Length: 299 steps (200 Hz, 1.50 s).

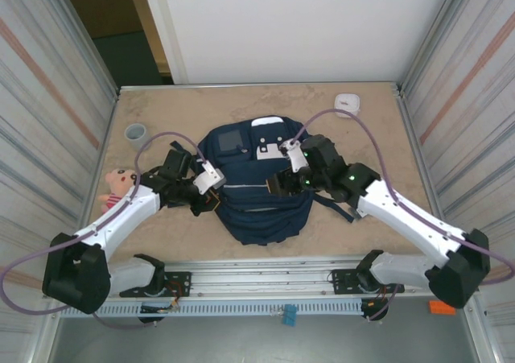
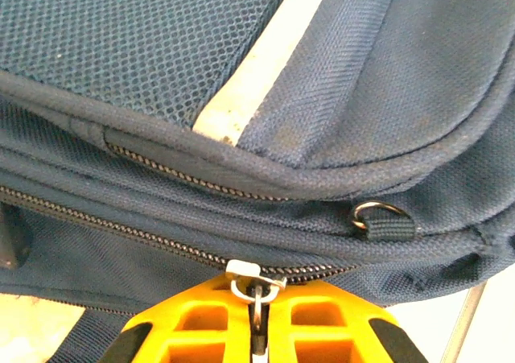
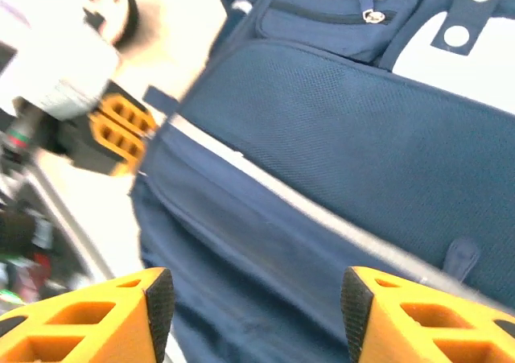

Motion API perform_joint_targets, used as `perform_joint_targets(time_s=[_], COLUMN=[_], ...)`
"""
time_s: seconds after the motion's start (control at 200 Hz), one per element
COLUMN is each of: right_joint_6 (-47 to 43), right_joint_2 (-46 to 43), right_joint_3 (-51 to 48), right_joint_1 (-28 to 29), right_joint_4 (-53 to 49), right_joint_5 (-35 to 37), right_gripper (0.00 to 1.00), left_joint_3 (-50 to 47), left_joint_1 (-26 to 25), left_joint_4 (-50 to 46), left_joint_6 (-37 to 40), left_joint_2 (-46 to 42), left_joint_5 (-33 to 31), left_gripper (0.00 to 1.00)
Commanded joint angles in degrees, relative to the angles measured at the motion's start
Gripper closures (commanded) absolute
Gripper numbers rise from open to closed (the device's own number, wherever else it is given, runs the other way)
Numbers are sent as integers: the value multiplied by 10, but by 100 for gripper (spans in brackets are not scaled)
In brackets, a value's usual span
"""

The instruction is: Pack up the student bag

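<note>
- Pinching the small silver zip pull (image 2: 256, 286) between its yellow fingers, the left claw (image 2: 257, 323) is clenched at the near left edge of the bag.
- Right claw (image 3: 256, 303): released, with its jaws wide apart and nothing between them. It hovers over the front pocket's right side.
- Zip track (image 2: 121, 230): the teeth running left of the slider are meshed. What lies to the slider's right cannot be told.
- Large navy blue fabric backpack (image 1: 261, 206): lies flat at mid-table between the two arms, its thin pale stripe (image 2: 265, 65) crossing the front.
- Beige marbled table (image 1: 378, 138): a pink-and-yellow plush doll (image 1: 118, 183) lies just left of the left arm. A small grey cup (image 1: 135, 132) stands farther back.
- Step in hand, as judged: unzipping a compartment. Packing itself is not yet begun.
- Next move, as judged: draw the slider steadily along its track. The free claw may need to pin the fabric so the bag does not drag.
</note>
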Motion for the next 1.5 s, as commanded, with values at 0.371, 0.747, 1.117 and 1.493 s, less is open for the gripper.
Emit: perform_joint_targets(time_s=[0.371,0.747,1.117,1.493], right_joint_6=[592,668,641,603], right_joint_2=[40,49,101,121], right_joint_3=[-105,-173,-154,-123], right_joint_1=[50,57,38,38], right_joint_4=[117,216,301,335], right_joint_5=[-86,-34,4,-19], right_gripper=[40,37,90,99], left_joint_3=[-19,-36,-41,-1], left_joint_1=[-4,-4,-98,-251], left_joint_4=[80,105,87,120], left_joint_6=[-72,-104,-89,-226], left_joint_2=[-25,-47,-82,-60], left_joint_5=[-7,-9,19,-40], left_gripper=[100,100,100,86])
